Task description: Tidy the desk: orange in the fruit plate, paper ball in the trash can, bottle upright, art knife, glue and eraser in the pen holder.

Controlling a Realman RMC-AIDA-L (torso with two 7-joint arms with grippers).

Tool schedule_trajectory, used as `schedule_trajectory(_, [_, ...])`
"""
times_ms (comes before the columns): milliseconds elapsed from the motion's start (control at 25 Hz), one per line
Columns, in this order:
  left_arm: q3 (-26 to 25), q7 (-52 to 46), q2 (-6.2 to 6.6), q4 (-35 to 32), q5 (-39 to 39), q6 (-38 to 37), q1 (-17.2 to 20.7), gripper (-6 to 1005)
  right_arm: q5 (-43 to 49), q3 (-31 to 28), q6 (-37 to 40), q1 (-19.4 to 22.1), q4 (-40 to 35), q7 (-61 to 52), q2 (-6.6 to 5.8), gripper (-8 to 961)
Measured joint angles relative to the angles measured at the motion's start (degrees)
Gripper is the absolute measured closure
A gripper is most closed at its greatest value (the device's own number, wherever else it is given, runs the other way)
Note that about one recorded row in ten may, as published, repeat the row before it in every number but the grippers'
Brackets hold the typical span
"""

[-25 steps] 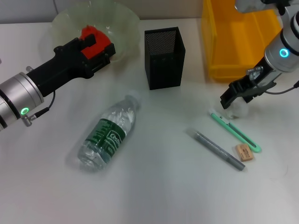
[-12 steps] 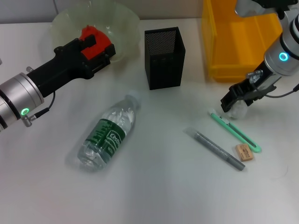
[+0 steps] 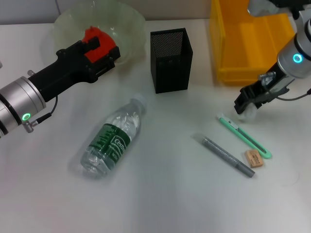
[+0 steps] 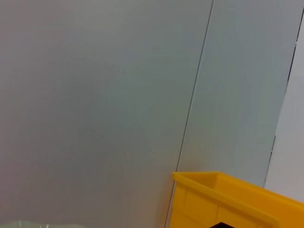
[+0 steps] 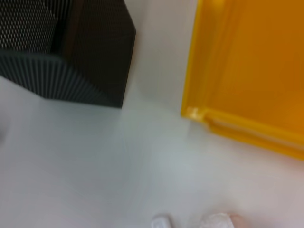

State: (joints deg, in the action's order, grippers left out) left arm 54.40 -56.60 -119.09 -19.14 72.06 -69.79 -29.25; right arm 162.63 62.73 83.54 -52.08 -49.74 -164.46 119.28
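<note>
One paper ball (image 3: 248, 113) under right hand (image 3: 244, 103)

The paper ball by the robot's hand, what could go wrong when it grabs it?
The paper ball sits partly under the right gripper, close to the tip of the green art knife. The fingers might nudge the knife along, or a loose pinch could drop the ball before the yellow trash can. Meanwhile the left gripper is at the fruit plate, and the bottle lies on its side and could roll if bumped.
</note>
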Motion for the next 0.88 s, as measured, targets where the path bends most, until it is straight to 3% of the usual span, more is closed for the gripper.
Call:
schedule_trajectory(200, [0.0, -0.1, 0.0, 0.0, 0.0, -0.4, 0.2, 335, -4.6, -0.1, 2.9, 4.9, -11.2, 0.6, -0.01, 514])
schedule_trajectory(320, [0.0, -0.1, 0.0, 0.0, 0.0, -0.6, 0.3, 335, -13.0, -0.7, 5.4, 10.5, -24.3, 2.1, -0.22, 503])
schedule_trajectory(520, [0.0, -0.4, 0.0, 0.0, 0.0, -1.0, 0.4, 336, -12.9, -2.1, 5.1, 14.0, -33.9, 0.9, -0.22, 486])
schedule_trajectory(680, [-0.1, -0.5, 0.0, 0.0, 0.0, -1.7, 0.5, 336, -11.3, -3.7, 3.9, 14.0, -35.4, 0.7, -0.21, 472])
schedule_trajectory(880, [-0.2, -0.5, 0.0, 0.0, -0.2, -2.5, 0.5, 336, -8.5, -3.8, -4.1, 13.3, -33.7, 1.5, -0.19, 454])
